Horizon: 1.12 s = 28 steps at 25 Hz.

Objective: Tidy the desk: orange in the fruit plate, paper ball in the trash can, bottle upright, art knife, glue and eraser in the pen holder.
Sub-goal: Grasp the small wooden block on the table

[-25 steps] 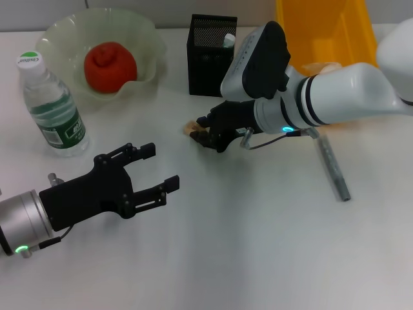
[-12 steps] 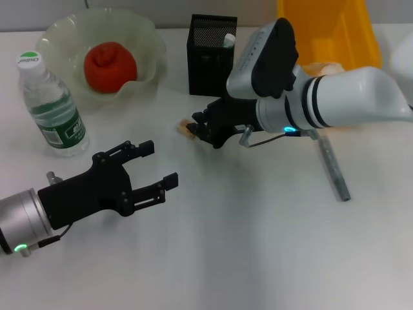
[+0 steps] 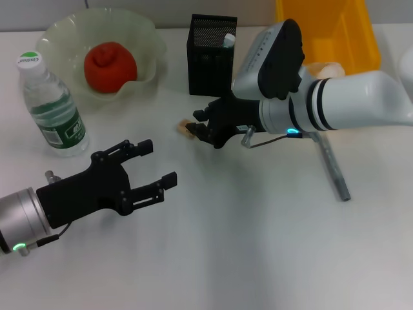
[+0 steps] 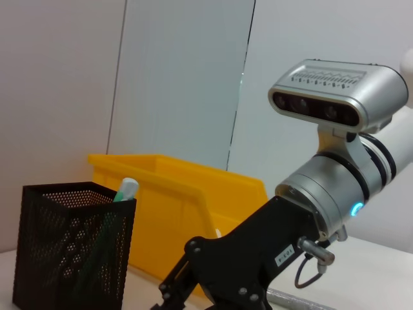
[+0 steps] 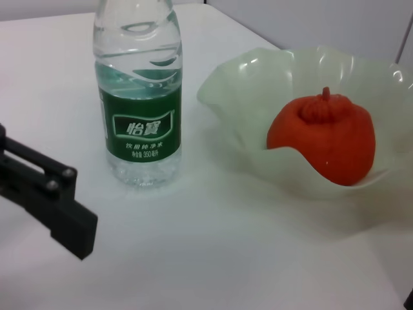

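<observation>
My right gripper [image 3: 195, 128] is nearly shut beside the tiny tan eraser [image 3: 184, 126], just in front of the black mesh pen holder [image 3: 211, 55]. A white-green glue stick [image 3: 229, 40] stands in the holder. The grey art knife [image 3: 333, 169] lies on the desk to the right, partly under my right arm. The orange [image 3: 110, 66] sits in the pale green fruit plate [image 3: 64, 29]. The bottle [image 3: 55, 110] stands upright. The white paper ball [image 3: 324, 67] lies in the yellow trash can [image 3: 322, 26]. My left gripper [image 3: 159, 163] is open and empty, low at the front left.
The right wrist view shows the bottle [image 5: 139, 123], the plate [image 5: 226, 110] with the orange [image 5: 322, 135], and a left finger [image 5: 48, 197]. The left wrist view shows the pen holder [image 4: 71, 252], the trash can [image 4: 187, 206] and the right gripper's black body [image 4: 251, 265].
My right gripper has moved slightly left and back toward the pen holder, and the eraser has shifted left too. My left gripper has barely shifted.
</observation>
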### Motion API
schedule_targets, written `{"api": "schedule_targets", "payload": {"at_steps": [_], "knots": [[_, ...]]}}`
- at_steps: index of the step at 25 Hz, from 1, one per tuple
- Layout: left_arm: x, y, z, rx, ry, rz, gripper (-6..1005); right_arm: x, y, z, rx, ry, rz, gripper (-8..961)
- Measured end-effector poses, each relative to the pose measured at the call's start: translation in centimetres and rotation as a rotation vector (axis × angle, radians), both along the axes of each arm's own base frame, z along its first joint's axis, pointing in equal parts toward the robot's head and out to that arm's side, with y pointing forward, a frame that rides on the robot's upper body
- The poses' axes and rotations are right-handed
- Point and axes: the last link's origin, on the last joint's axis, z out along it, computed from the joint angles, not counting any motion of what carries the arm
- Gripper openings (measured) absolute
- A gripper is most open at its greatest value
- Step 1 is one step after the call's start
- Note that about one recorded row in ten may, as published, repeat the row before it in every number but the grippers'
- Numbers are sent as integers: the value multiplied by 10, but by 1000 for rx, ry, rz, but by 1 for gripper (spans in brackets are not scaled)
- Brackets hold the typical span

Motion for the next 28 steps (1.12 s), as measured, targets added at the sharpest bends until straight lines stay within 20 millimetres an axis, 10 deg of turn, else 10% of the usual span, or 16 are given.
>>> {"api": "schedule_targets", "payload": {"at_steps": [10,12,28], "knots": [[-1,-3,-1,-5,-3,0,816,-5,9,-6,-1,-49,0,400],[-1,-3,-1,-5,-4,0,816,-5,11,-5,6,-52,1,600],[2,-2,-1,-2,-11,-5,816,-1,10,-8,-15,-71,-15,624]]}}
